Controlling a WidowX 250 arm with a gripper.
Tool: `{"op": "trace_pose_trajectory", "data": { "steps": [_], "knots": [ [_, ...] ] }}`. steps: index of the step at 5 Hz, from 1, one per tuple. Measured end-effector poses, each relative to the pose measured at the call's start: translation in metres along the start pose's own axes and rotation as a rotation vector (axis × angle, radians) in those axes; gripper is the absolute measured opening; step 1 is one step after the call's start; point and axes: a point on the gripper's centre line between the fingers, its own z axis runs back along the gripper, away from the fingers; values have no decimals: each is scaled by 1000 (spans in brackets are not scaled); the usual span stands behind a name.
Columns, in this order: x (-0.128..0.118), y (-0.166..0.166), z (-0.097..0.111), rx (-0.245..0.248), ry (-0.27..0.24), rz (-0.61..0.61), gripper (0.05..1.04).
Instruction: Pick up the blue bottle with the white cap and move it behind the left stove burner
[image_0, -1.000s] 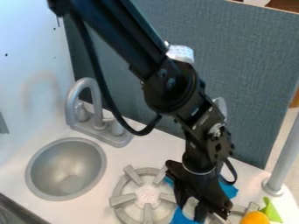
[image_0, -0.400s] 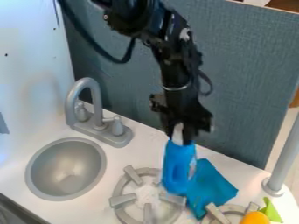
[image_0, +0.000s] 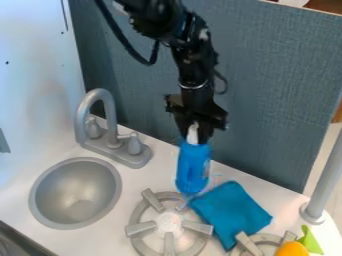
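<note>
Sink (image_0: 75, 190) at left, faucet (image_0: 99, 93) behind it. Left burner (image_0: 168, 223) next. Above its back edge, end effector (image_0: 194, 135) clamped on white neck of blue bottle (image_0: 192, 170); bottle hangs upright, base apparently off counter (image_0: 100, 240). Teal cloth (image_0: 230, 210) lies just right of bottle, between burners. Right burner (image_0: 250, 245), orange toy (image_0: 292, 249), green piece (image_0: 309, 241) at far right. Judgement: grasp done, lift apparently done; setting down and release not yet done.
</note>
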Motion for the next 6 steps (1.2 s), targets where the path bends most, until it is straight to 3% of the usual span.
{"op": "trace_pose_trajectory", "data": {
  "steps": [3,5,6],
  "knots": [
    [33,24,-25,48,11,28,496],
    [36,38,-36,85,20,59,496],
    [36,40,-37,95,22,65,545]
  ]
}}
